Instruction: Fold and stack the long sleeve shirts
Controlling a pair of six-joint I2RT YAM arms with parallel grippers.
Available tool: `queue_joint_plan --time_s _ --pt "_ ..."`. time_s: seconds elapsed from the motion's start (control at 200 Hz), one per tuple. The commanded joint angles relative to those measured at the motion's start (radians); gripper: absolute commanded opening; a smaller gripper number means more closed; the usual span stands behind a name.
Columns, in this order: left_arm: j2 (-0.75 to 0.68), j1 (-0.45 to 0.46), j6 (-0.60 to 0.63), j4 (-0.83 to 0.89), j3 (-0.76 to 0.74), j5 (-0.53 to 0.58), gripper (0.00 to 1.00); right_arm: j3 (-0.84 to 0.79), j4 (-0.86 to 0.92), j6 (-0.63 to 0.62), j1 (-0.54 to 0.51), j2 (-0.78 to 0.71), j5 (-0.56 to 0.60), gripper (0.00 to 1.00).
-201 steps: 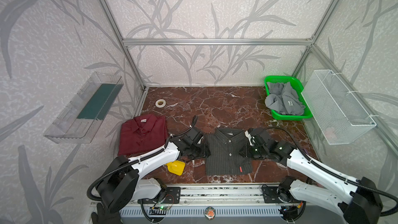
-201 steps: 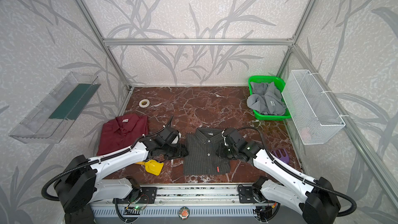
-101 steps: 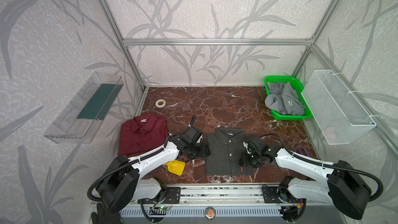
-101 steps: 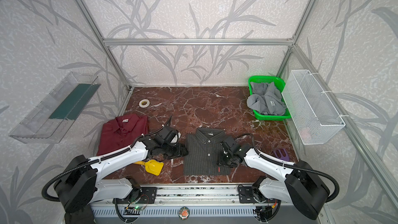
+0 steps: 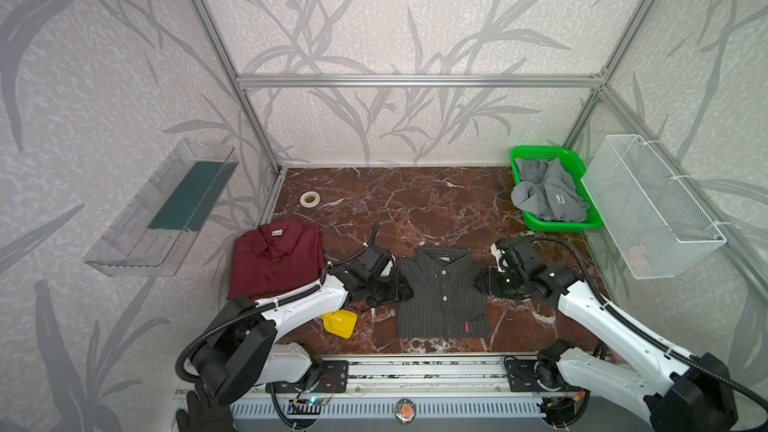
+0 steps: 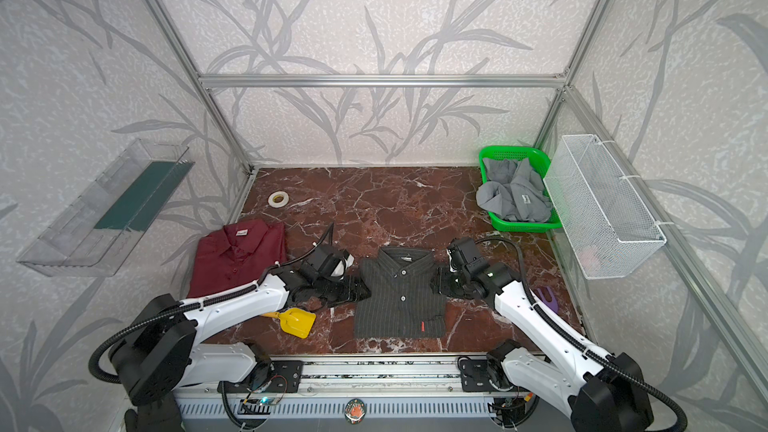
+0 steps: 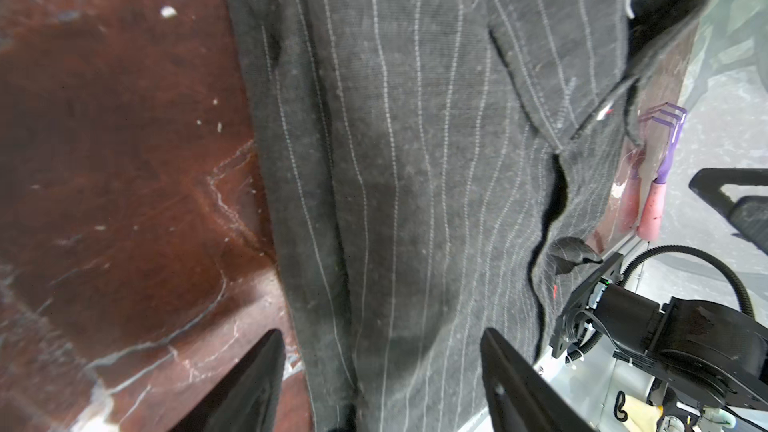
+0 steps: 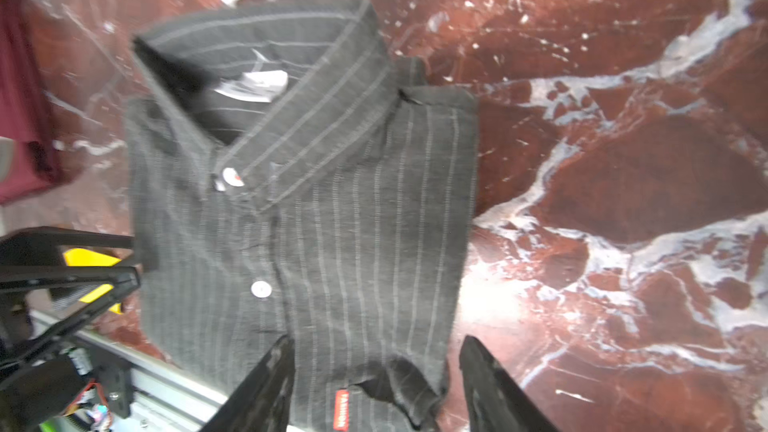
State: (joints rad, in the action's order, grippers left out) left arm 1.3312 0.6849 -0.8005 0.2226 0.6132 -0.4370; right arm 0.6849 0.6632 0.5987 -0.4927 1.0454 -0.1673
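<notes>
Pinstriped shirt (image 5: 442, 292) looks folded; left gripper (image 5: 404, 290) and right gripper (image 5: 478, 282) flank it, jaws apart, empty. Next, probably stacking onto maroon shirt (image 5: 276, 259).

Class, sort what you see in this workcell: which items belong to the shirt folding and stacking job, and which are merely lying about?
Part of the job: pinstriped charcoal shirt; maroon shirt; light grey shirt, crumpled in the green basket.

Lying about: tape roll; yellow scoop; purple rake; wire basket; clear shelf.
</notes>
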Motion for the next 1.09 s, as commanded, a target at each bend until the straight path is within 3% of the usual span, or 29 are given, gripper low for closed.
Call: queue_joint_plan --time_s 0.0,0.325,0.465,0.925,0.99,1.09 --pt "0.016 -0.005 -0.014 -0.07 -0.022 -0.012 0.77 -0.035 -0.019 -0.056 0.012 0.04 -0.022 0.64" --pt "0.087 -0.002 -0.051 -0.137 -0.063 -0.007 0.78 -0.086 -0.164 -0.053 0.013 0.214 -0.105 0.63" --pt "0.129 -0.001 -0.086 -0.222 -0.083 -0.031 0.73 -0.112 -0.211 -0.042 0.013 0.246 -0.129 0.62" --pt "0.163 0.006 -0.118 -0.306 -0.077 -0.036 0.31 -0.168 -0.325 -0.006 0.001 0.313 -0.193 0.59" --pt "0.163 0.006 -0.118 -0.318 -0.065 -0.037 0.18 -0.168 -0.338 0.0 -0.013 0.327 -0.195 0.59" --pt "0.169 0.004 -0.117 -0.326 -0.039 -0.041 0.15 -0.171 -0.356 0.009 -0.029 0.34 -0.202 0.59"
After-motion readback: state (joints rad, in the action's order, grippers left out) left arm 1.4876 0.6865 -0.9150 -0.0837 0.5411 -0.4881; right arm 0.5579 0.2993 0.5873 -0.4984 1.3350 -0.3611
